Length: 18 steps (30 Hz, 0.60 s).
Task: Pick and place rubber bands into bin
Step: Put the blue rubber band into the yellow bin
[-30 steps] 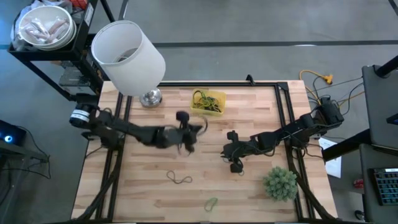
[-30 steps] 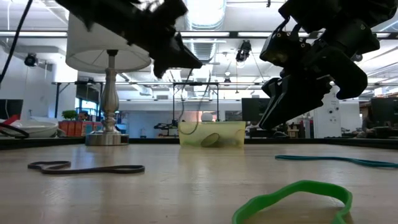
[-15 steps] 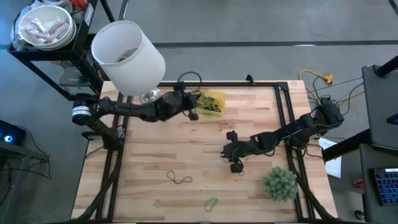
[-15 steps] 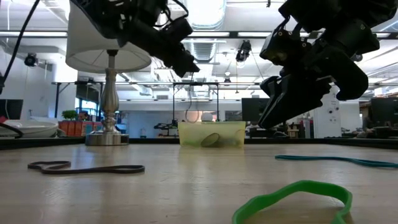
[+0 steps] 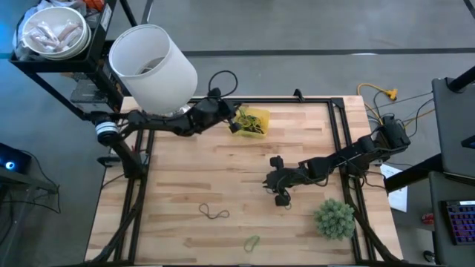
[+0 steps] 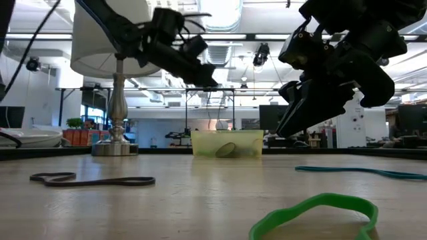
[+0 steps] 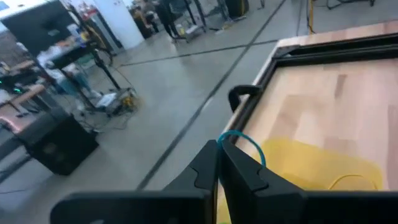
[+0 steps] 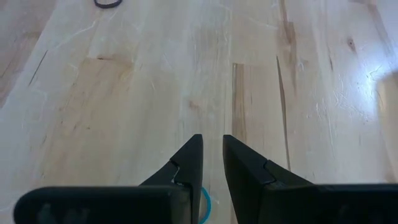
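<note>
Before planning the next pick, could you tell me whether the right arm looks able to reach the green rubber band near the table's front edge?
Probably yes: the right gripper hangs over a blue rubber band, and nothing lies between it and the green rubber band.

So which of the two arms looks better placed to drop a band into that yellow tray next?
The left. Its hand is shut on a blue rubber band right over the yellow tray. The right hand hovers mid-table, well away from it.

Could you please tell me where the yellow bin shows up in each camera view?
High view: bin at the table's far edge, centre, under the left tool.
Low view: bin centre, far across the table.
Left wrist view: bin just beyond the fingertips.
Right wrist view: not in it.
Shared landmark: left tool.
</note>
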Available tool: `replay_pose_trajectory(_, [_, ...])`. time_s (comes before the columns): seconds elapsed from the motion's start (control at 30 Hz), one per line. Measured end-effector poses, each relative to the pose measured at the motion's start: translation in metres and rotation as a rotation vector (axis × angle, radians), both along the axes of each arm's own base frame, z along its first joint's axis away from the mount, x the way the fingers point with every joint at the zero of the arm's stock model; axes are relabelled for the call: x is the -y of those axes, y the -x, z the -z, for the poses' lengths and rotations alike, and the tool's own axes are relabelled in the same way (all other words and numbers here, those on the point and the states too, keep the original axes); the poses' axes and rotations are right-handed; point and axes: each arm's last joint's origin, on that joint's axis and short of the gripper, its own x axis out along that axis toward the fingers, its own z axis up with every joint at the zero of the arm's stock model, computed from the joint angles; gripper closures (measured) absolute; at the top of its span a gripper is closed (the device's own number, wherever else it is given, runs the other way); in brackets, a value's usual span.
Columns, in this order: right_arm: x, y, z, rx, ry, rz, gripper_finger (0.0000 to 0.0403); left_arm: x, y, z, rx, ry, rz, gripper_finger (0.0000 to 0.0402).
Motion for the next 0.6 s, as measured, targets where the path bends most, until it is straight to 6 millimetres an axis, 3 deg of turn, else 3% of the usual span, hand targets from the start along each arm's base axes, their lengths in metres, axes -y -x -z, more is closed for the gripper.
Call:
replay_pose_trajectory(0.27, [0.0,0.001,0.001,-0.004,0.001,0.0,0.0346,-0.015,-0.019,0.035,-0.069,0.065,0.014,0.04])
replay_pose_trajectory(0.6, [0.0,0.002,0.003,-0.01,0.002,-0.001,0.0346,-0.018,-0.029,0.041,-0.092,0.145,0.058,0.0391])
